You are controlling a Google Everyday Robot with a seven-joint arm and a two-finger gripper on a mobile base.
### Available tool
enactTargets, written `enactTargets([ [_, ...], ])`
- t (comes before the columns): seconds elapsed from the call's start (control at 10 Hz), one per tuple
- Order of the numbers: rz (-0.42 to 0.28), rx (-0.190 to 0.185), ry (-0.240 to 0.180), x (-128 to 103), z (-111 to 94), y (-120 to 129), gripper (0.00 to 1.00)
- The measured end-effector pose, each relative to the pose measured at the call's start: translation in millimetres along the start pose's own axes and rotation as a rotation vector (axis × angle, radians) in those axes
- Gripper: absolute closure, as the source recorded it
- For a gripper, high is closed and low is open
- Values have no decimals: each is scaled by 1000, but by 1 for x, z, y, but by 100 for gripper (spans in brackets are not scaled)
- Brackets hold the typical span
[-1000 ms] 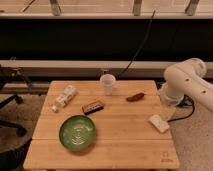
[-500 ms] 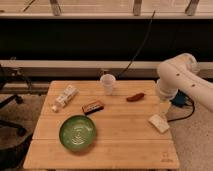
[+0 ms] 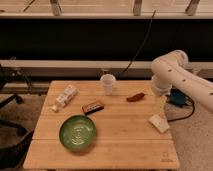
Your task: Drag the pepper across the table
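The pepper (image 3: 135,97) is a small reddish-brown curved piece lying on the far right part of the light wooden table (image 3: 125,145), just right of a white cup. My white arm bends in from the right, and its end hangs over the table's right edge. The gripper (image 3: 161,102) points down there, a little to the right of the pepper and apart from it. It is open and holds nothing.
A white cup (image 3: 107,83) stands at the back middle. A brown-and-orange bar (image 3: 93,106) lies near the centre and a green bowl (image 3: 78,133) sits front left. A white packet (image 3: 65,96) lies back left, a white block (image 3: 159,123) by the right edge. A blue box (image 3: 177,98) with cables sits beyond that edge.
The arm has swung left, bringing its end closer to the pepper. Nothing on the table has moved.
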Motion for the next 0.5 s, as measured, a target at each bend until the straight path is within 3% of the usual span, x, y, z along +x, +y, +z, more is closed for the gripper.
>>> enactTargets([
  [0.5, -99, 8, -5, -8, 23, -24, 20],
])
